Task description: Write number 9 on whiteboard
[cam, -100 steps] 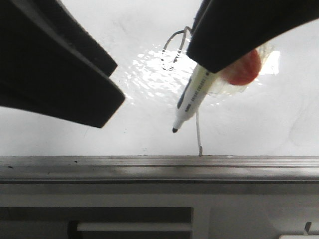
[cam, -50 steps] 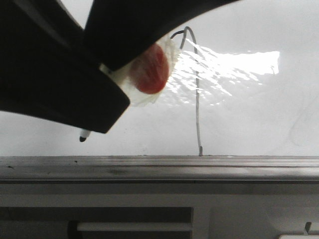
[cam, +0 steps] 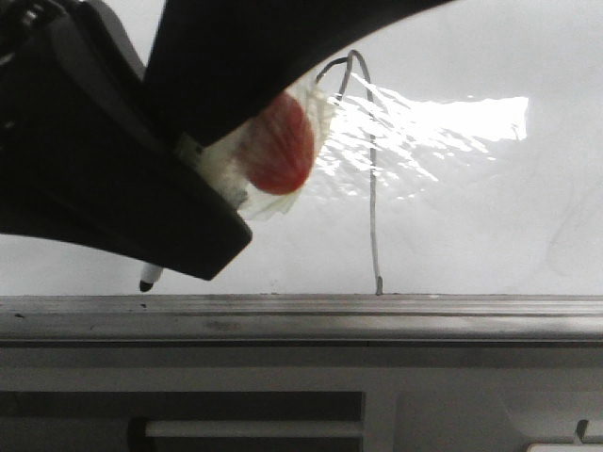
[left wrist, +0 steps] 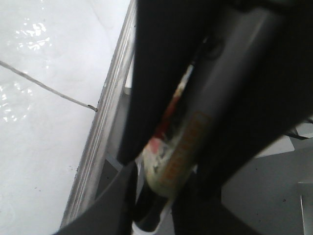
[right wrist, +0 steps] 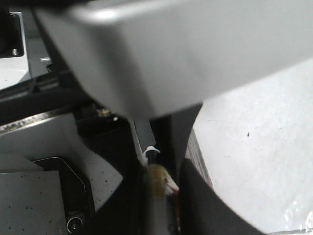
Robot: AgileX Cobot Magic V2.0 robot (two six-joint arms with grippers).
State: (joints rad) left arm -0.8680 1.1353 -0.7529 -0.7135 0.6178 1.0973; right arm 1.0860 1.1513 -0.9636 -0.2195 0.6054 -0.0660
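- Grey metal ledge [cam: 396,315]: runs along the bottom edge of the whiteboard [cam: 471,226], nearest the viewer.
- Marker [cam: 151,279]: dark tip just above the ledge at the left, off the drawn line; its body, wrapped in tape with a red patch [cam: 280,143], shows between black arm parts.
- Right gripper [right wrist: 164,188]: fingers clamped on the taped marker body.
- Left gripper [left wrist: 161,205]: a taped body sits between its fingers; clamped or not, cannot tell.
- Number 9 [cam: 373,188]: thin grey line, small loop at top, long tail down to the ledge, right of the marker.
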